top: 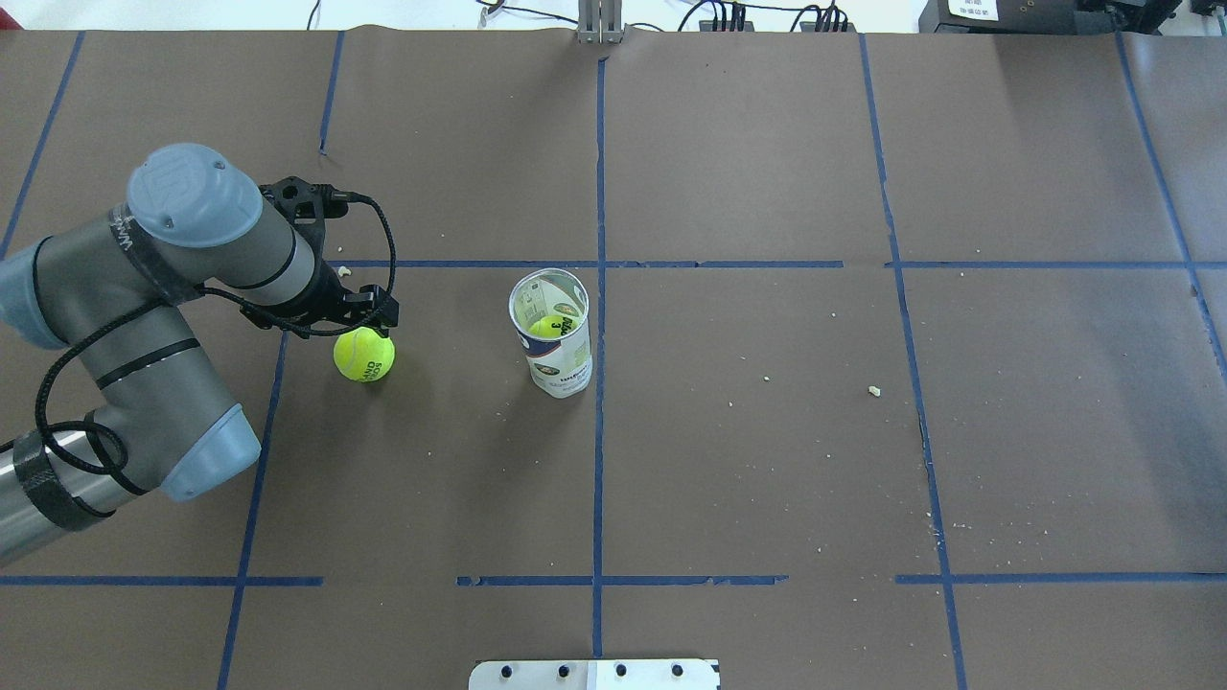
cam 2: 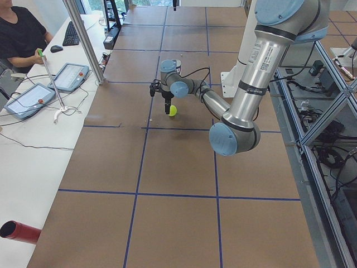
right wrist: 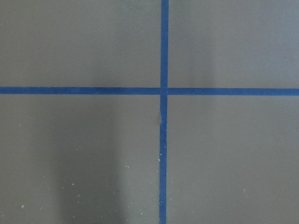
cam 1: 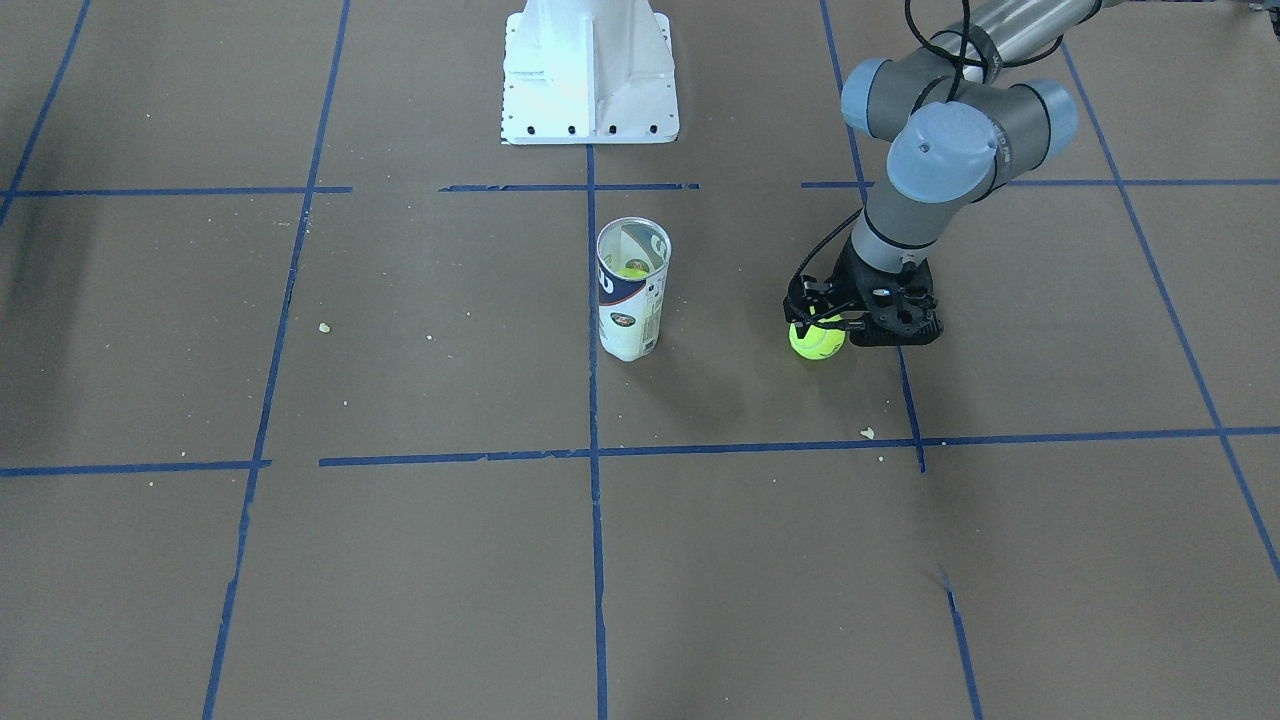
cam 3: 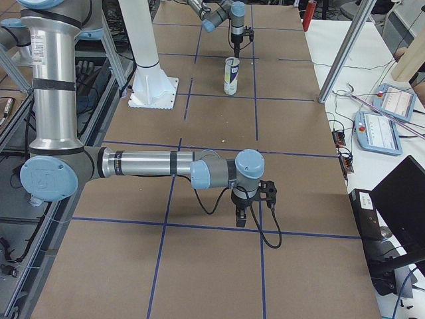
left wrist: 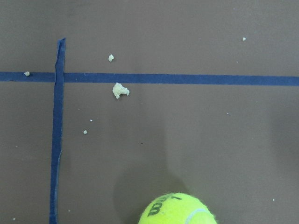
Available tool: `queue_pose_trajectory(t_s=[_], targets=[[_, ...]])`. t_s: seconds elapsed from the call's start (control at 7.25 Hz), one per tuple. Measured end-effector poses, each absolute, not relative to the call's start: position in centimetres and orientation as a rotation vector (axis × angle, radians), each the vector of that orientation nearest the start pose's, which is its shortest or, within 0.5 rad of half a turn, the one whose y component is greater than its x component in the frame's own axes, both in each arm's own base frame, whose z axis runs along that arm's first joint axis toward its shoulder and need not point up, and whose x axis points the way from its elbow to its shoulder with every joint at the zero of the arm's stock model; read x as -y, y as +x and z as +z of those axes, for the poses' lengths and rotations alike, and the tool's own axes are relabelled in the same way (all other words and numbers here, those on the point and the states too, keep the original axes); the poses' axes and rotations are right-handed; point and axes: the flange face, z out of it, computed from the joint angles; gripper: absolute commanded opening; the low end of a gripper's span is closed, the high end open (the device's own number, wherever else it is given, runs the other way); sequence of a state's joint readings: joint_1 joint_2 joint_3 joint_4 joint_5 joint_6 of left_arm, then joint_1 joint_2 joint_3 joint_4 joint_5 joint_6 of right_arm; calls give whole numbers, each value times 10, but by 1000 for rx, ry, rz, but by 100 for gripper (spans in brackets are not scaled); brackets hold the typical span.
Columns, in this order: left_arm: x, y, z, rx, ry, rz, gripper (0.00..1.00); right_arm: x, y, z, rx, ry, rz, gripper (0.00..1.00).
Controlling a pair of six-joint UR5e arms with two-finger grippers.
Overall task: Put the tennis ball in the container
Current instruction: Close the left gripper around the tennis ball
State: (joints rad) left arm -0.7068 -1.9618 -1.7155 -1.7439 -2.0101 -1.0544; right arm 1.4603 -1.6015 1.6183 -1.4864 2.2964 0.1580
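Over the tennis ball (cam 1: 817,341), the left gripper (cam 1: 818,320), container (cam 1: 630,300) upright nearby.

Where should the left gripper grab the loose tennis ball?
Across the widest middle of the tennis ball, coming straight down from above: it is round, so any pair of opposite sides works, and nothing stands close to it. The left gripper hangs right by it.

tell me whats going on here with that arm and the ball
The left arm's tool is low over the tennis ball, off to one side of the container. It is not clear whether the tool has gripped the ball yet, or whether the ball is off the table. The container stands upright and open, with another ball already inside. The right arm's tool hangs over bare table far from both, with nothing seen in it.
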Motion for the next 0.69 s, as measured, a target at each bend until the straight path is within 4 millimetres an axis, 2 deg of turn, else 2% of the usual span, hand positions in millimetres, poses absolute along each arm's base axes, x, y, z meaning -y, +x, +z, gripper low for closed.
queue_pose_trajectory(t_s=[0.55,0.69], targets=[[474,444,374,-820,50,4,99,490,13,645,731,-1,8,100],[475,445,376,-824,52,6,51,490,13,645,731,-1,8,100]])
